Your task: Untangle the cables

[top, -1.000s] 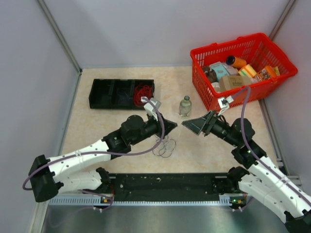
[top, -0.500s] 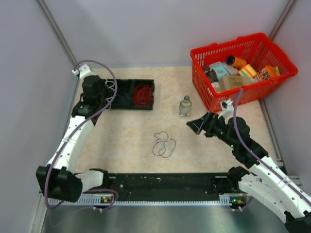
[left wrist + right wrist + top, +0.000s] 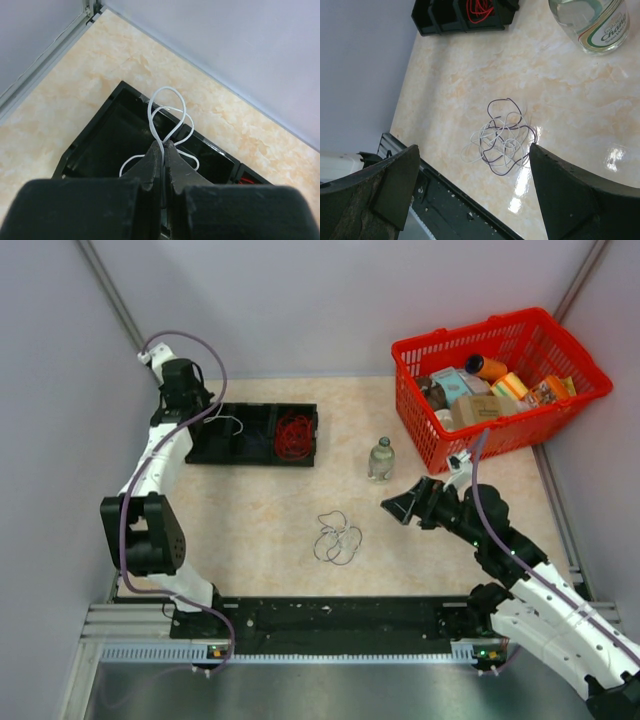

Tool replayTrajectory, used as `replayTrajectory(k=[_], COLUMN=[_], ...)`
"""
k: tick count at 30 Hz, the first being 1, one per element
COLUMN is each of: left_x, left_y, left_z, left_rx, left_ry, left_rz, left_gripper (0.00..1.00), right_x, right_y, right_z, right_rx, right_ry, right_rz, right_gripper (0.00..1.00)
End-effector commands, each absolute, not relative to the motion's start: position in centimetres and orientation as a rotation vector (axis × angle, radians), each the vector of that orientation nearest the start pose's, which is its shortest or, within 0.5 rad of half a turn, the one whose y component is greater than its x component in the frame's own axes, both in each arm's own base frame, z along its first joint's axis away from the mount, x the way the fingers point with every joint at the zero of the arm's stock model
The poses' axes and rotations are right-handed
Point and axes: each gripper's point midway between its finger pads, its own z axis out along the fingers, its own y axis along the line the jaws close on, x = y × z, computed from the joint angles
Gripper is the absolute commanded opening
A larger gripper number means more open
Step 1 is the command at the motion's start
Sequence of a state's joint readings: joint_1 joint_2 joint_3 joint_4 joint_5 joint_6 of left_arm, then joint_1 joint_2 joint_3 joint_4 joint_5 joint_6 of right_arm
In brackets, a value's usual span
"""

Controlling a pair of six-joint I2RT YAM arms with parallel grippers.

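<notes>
A loose tangle of white and dark cables (image 3: 338, 538) lies on the table's middle, and in the right wrist view this tangle (image 3: 502, 142) sits below and between my spread fingers. My right gripper (image 3: 402, 504) (image 3: 473, 147) hovers to its right, open and holding nothing. A red cable (image 3: 294, 434) (image 3: 480, 7) fills the right compartment of the black tray (image 3: 250, 456) (image 3: 97, 120). My left gripper (image 3: 203, 420) (image 3: 161, 146) is over the tray's left end, shut on a white cable (image 3: 167, 106) that loops out above the compartment.
A small clear bottle (image 3: 380, 458) (image 3: 590, 22) stands upright between the tray and a red basket (image 3: 480, 436) full of packaged goods at the back right. A black rail (image 3: 340, 618) runs along the near edge between the arm bases.
My left arm swung from the table's middle to the back left, carrying the white cable over the tray. My right gripper opened wider and shifted slightly nearer.
</notes>
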State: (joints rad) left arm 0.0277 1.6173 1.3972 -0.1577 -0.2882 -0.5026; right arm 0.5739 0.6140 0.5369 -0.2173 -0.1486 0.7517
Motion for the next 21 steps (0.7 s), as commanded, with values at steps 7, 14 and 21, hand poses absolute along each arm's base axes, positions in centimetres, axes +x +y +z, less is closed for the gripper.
replayTrajectory(k=[7, 14, 21], left_x=[53.5, 53.3, 53.7], left_y=[5.3, 6.0, 7.4], left_z=[31.1, 35.5, 33.9], left_rx=[-0.577, -0.568, -0.595], left_ry=[1.671, 1.609, 1.649], left_rz=[-0.043, -0.036, 0.005], left_gripper=[0.0, 0.0, 0.0], right_x=[20.4, 20.5, 20.3], right_y=[20.0, 20.4, 20.4], right_z=[21.1, 20.7, 20.8], right_rx=[0.047, 0.046, 0.05], right_ry=[1.974, 1.982, 1.975], right_rz=[1.052, 1.068, 1.082], right_gripper=[0.88, 0.88, 0.88])
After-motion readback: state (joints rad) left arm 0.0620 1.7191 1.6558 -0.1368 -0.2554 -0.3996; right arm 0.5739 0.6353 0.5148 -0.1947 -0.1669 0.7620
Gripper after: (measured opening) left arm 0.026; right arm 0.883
